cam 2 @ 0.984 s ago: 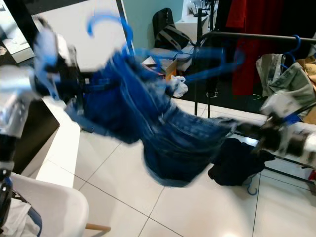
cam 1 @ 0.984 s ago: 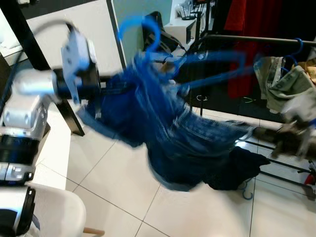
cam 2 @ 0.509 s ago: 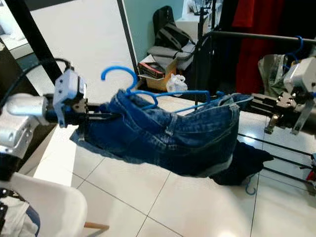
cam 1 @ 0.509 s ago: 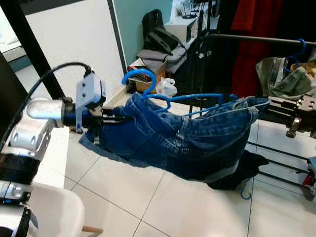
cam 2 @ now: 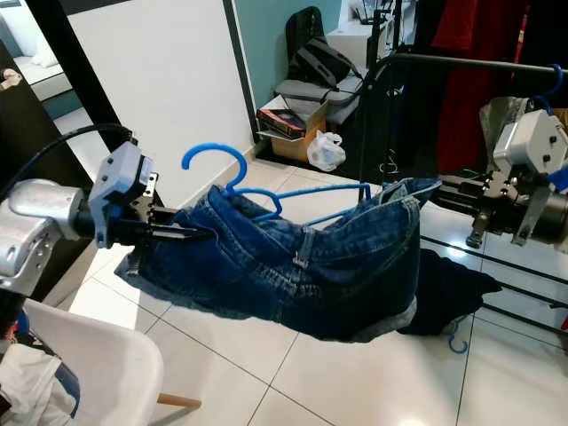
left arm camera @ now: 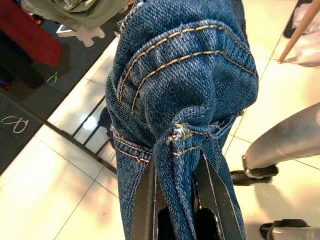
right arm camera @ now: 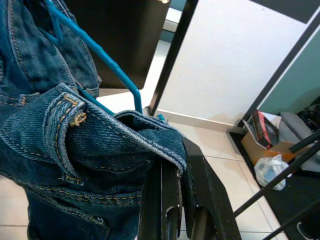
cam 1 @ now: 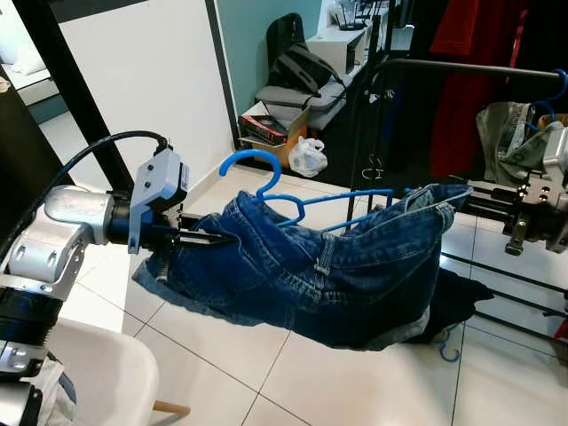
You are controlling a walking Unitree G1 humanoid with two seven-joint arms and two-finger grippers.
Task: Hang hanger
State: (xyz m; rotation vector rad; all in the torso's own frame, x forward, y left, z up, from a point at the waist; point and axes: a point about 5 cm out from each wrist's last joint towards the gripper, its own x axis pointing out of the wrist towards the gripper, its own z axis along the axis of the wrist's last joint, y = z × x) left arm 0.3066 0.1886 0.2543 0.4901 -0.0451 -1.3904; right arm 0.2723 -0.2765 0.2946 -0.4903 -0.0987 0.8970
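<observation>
While both arms hold the load up, step in hand looks like carrying it to the rail.

left gripper: left gripper [cam 1: 206,238] mid-left of left eye view, two black fingers [left arm camera: 150,200] pinched on a fold of the dark blue denim jeans [cam 1: 319,275]; wrist view shows cloth squeezed between them.

jeans: stretched across frame centre between both arms, sagging in the middle, draped over the blue plastic hanger [cam 1: 293,200]; clear of the white tiled floor [cam 1: 293,382].

hanger: hook [cam 1: 253,169] sticks up at centre-left, free and unhooked; its bar runs right under the waistband.

right gripper: right gripper [cam 2: 448,188] mid-right of right eye view, clenched on the far waistband end; right wrist view shows denim hem wedged between the fingers.

white moulded chair: chair [cam 1: 98,373] lower left, beside the left arm, apart from the jeans.

dark cloth heap: dark cloth heap [cam 1: 461,297] on the floor right of centre, under the jeans' far end.

black metal clothes rail: clothes rail [cam 1: 470,71] upper right, well beyond the hook; olive garment [cam 1: 515,138] already hangs on it at far right.

how to do it well: judgement – keep both pinches firm so jeans don't slide off the hanger; raise the hook end above the rail, turn hook opening toward the bar, pick a bare stretch left of the olive garment, lower until the hook bears weight, only then let go.

risk: hook is held through cloth only, so it may twist.
</observation>
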